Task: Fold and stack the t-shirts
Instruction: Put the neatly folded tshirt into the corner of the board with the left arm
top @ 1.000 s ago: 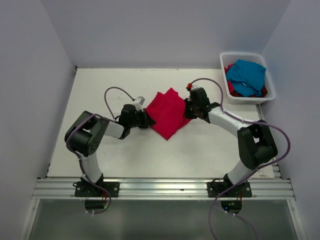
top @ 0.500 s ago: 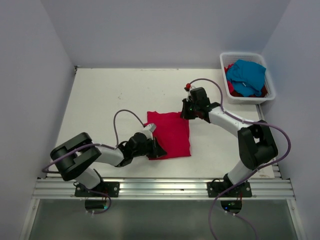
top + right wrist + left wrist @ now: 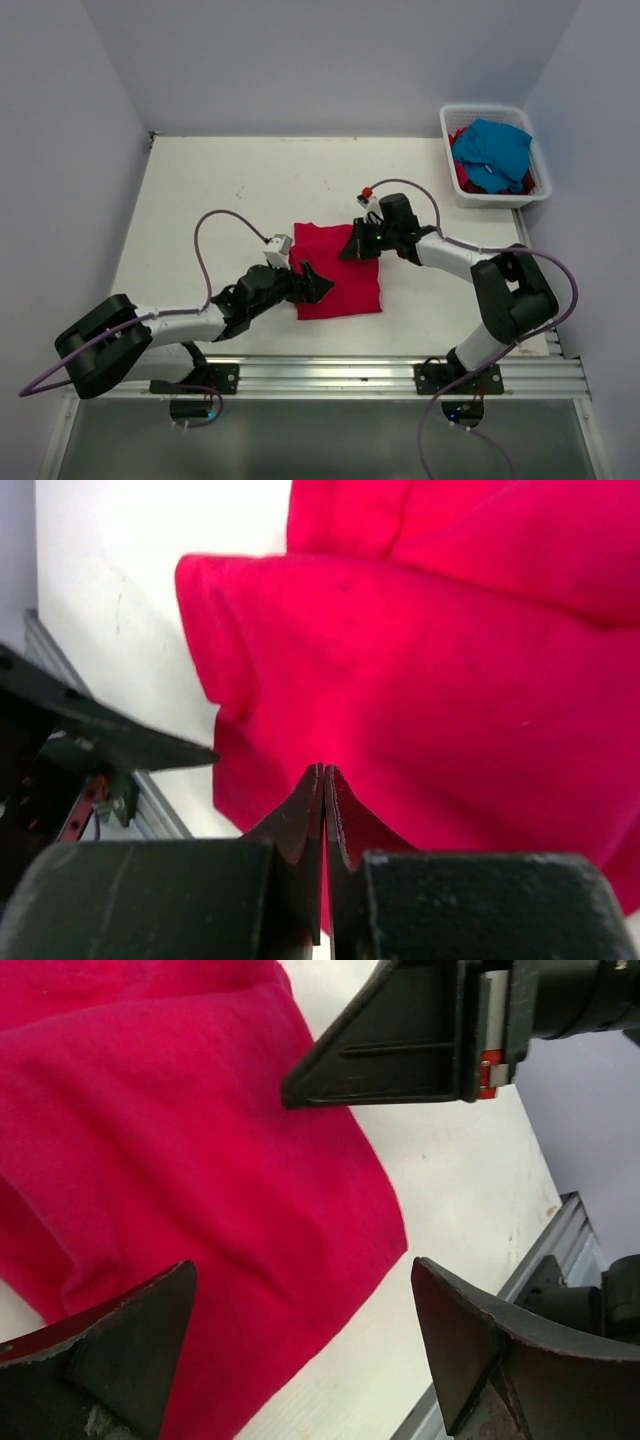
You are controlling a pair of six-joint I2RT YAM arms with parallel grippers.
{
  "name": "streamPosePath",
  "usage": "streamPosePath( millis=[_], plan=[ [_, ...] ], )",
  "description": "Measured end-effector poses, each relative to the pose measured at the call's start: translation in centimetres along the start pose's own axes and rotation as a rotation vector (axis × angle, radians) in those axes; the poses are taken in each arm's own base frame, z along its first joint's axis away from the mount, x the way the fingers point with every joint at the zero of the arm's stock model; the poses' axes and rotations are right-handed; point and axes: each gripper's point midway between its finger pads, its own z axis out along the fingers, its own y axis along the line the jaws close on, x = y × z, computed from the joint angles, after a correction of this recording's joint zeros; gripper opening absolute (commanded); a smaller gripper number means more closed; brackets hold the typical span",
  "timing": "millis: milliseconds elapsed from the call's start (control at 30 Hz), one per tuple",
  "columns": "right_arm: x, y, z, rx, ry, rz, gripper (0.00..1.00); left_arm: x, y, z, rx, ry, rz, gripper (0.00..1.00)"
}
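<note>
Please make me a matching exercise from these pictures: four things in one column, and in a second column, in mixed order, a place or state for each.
Column one:
1. red t-shirt
2. turquoise t-shirt
3. left gripper
4. right gripper

Column two:
a. open
b. in the white basket
c. shut
d. lying folded between the two grippers

Pairs: 1-d, 2-b, 3-a, 4-c
</note>
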Motion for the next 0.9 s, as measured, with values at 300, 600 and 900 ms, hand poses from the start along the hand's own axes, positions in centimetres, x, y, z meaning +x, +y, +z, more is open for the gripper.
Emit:
streamPosePath(
  millis=[300,600,900],
  plan=[
    [2.5,-0.2,0.2,-0.031,0.042,0.033,0.0,0.5,5.5,0.0,0.032,-0.02,-0.041,0.0],
    [2.5,-0.8,0.3,0.001,0.033,0.033,0.0,-1.3,0.6,2.0,0.301,0.026,-0.123,0.0],
    [3.3,-1.6,0.3,0.029,0.042,0.044,0.0,-6.0,-2.1,2.7,0.394,-0.083,-0.052,0.0]
  ],
)
